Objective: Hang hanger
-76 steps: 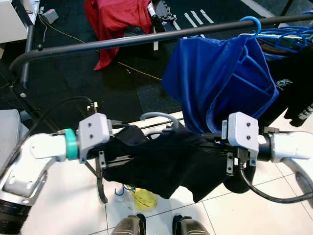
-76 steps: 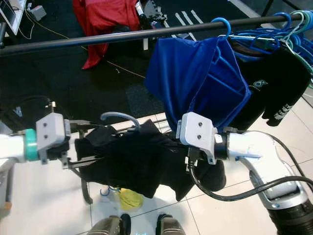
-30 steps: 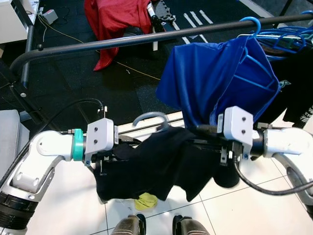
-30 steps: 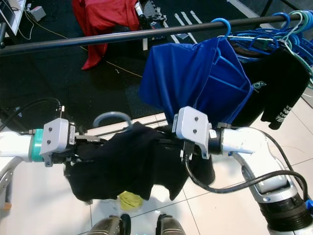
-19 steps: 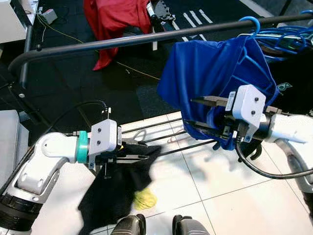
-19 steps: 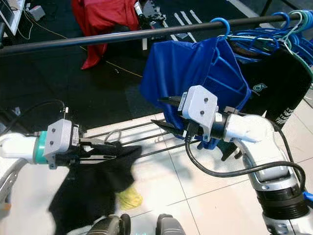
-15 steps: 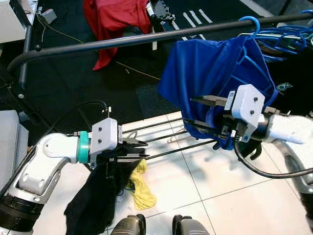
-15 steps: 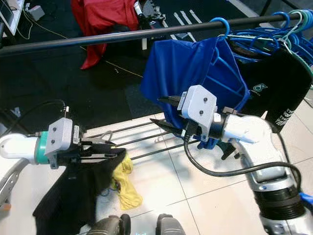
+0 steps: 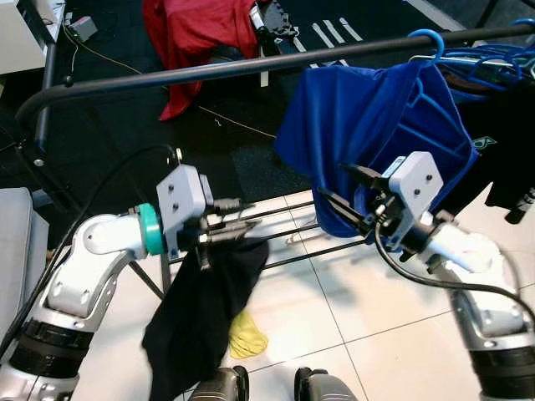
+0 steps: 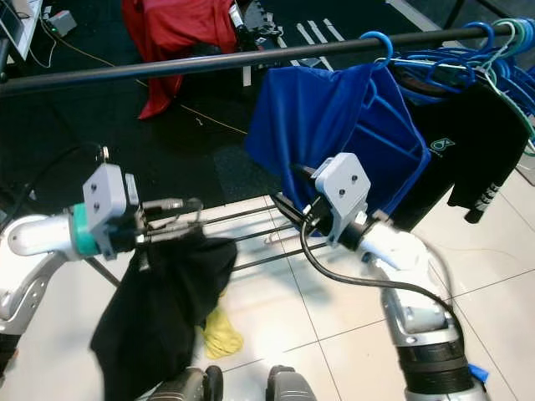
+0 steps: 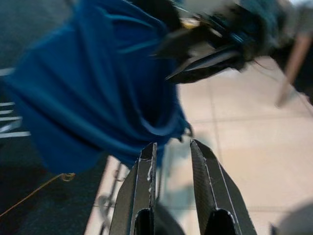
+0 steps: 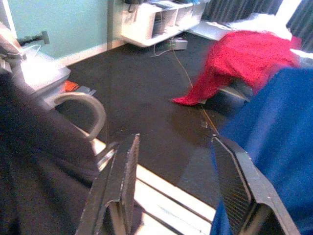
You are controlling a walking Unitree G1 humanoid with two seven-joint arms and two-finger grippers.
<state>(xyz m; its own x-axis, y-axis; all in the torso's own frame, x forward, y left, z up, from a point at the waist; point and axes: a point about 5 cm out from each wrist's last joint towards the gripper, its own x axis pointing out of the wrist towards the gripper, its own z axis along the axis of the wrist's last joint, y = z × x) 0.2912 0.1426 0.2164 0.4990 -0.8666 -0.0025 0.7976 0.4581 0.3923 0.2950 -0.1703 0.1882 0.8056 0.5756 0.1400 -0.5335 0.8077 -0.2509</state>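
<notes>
— Below the black rail [image 9: 251,68], left eye view: the left gripper [image 9: 238,219] is up at mid height, fingers close together and clamped on the grey hanger [image 9: 224,224], with a black garment [image 9: 205,313] drooping from it toward the tiled floor [image 9: 368,301].

— And the right side?

— Right gripper [image 9: 338,190] sits just in front of the blue shirt [image 9: 376,125], fingers spread apart, holding nothing. That shirt hangs from a blue hanger [image 9: 428,38] hooked on the rail.

— Right eye view, anything more?

— Same scene. A yellow cloth [image 10: 219,334] lies on the tiles by the robot's feet [image 10: 238,386], a red cloth [image 10: 180,33] is heaped beyond the rail, and a cluster of blue hangers [image 10: 468,58] with a black shirt [image 10: 468,159] crowds the rail's right end. The grey hanger's hook [image 10: 177,203] pokes out past the left gripper, well short of the rail.

— Left wrist view?

— Two black fingers [image 11: 139,196], a narrow gap between them, the blue shirt ahead and the right gripper blurred beyond it.

— Right wrist view?

— Fingers [image 12: 120,186] wide apart, and between them dark carpet [image 12: 161,112]. The grey hook curves at one side above the black fabric; red cloth and white shelves [image 12: 161,19] farther off
</notes>
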